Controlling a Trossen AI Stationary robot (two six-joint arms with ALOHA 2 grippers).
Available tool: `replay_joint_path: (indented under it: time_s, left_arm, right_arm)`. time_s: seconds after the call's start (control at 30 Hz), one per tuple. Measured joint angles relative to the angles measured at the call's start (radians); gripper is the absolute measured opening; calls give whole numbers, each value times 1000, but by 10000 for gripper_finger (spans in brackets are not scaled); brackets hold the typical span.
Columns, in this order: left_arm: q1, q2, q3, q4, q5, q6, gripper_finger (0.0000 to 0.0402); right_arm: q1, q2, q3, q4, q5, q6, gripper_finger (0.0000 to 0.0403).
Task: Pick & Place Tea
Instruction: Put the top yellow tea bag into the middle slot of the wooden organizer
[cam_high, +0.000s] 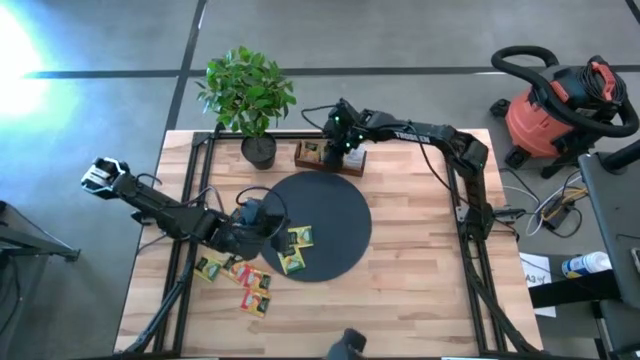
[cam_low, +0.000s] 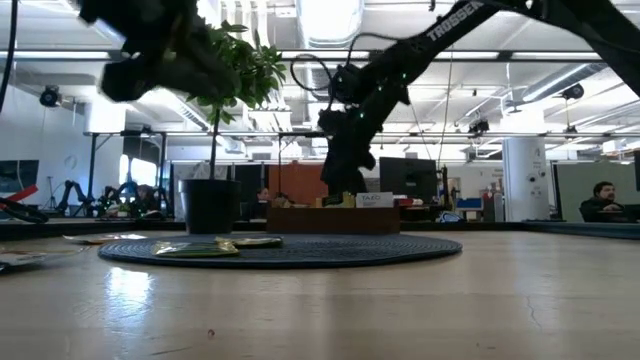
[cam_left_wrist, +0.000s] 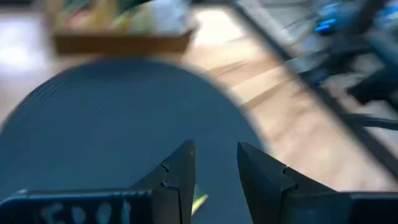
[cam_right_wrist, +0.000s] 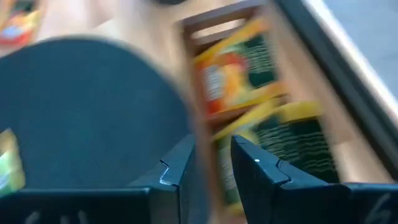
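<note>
Right claw (cam_high: 336, 150) hovers over the wooden tray (cam_high: 352, 160), fingers a narrow gap apart, empty. Tray already holds sachets; 2 tea sachets (cam_high: 296, 248) lie on the black mat (cam_high: 335, 215) opposite the tray, about 5 beyond. Left claw (cam_high: 275, 228), slightly parted, hangs above them. Plenty left.

Two dark, jointed arms — black links wrapped with loose black cables. The right arm (cam_high: 420, 133) bears white "TROSSEN" lettering along its forearm and small green lights near the wrist. The left arm (cam_high: 165, 212) bends at a pale, whitish elbow. Each gripper's fingers (cam_left_wrist: 177, 180) are black, wedge-shaped, notched — white lettering marks the left wrist bar.
</note>
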Motion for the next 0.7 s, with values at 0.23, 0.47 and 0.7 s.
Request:
replay_joint_path:
  time_s: [0.23, 0.47, 0.7]
  left_arm:
    - [92, 17, -13, -572, 183, -434, 94]
    - [193, 20, -102, -413, 370, -344, 94]
    - [203, 50, -187, 69, 349, -223, 94]
  right_arm:
    - [125, -63, -2, -154, -15, -70, 97]
    - [175, -94, -39, -251, -19, -58, 87]
    - [191, -91, -183, -230, -201, 65, 69]
